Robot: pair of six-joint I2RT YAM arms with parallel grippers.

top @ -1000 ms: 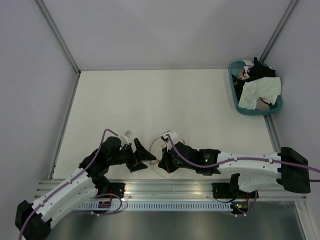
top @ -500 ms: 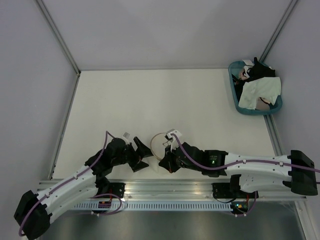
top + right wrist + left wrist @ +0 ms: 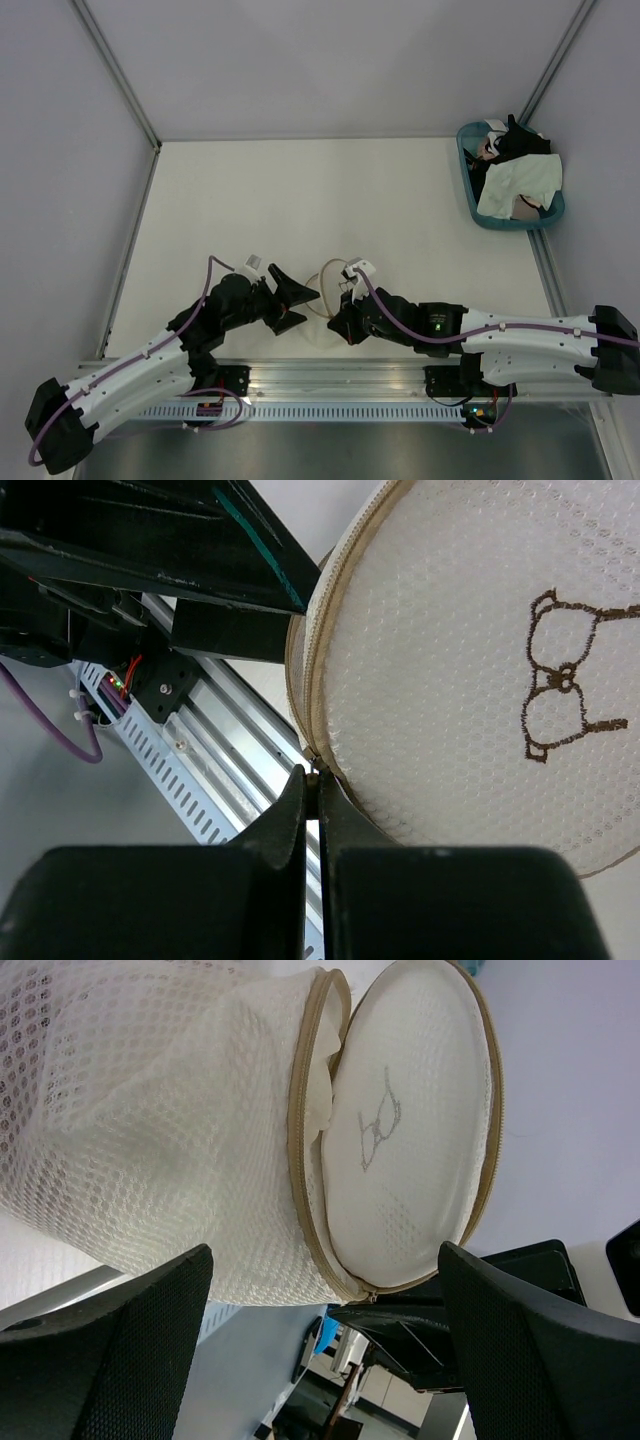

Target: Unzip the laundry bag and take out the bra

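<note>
We see the pale bench (image 3: 300, 200) filling the top view. A teal basket (image 3: 470, 190) sits at its 2 o'clock corner, well apart from both arms. The basket holds a white-and-pale-green cloth (image 3: 520, 185) with a black garment (image 3: 520, 138) at its 12 o'clock side.

The laundry bag (image 3: 327, 290) lies at 6 o'clock, near the bench's front edge and between the two arms. In the left wrist view its lid (image 3: 410, 1140), which carries the small drawing, gapes away from the tan rim along one stretch. The lid and rim still meet at the 6 o'clock end. The mesh hides whatever is inside, so we cannot place the bra.

The left tool (image 3: 325, 1260) is spread wide, one finger on each side of the bag, and we cannot tell whether either finger touches it. The right tool (image 3: 318, 775) is pinched almost fully together on the zipper pull (image 3: 315, 767), right at the rim.
</note>
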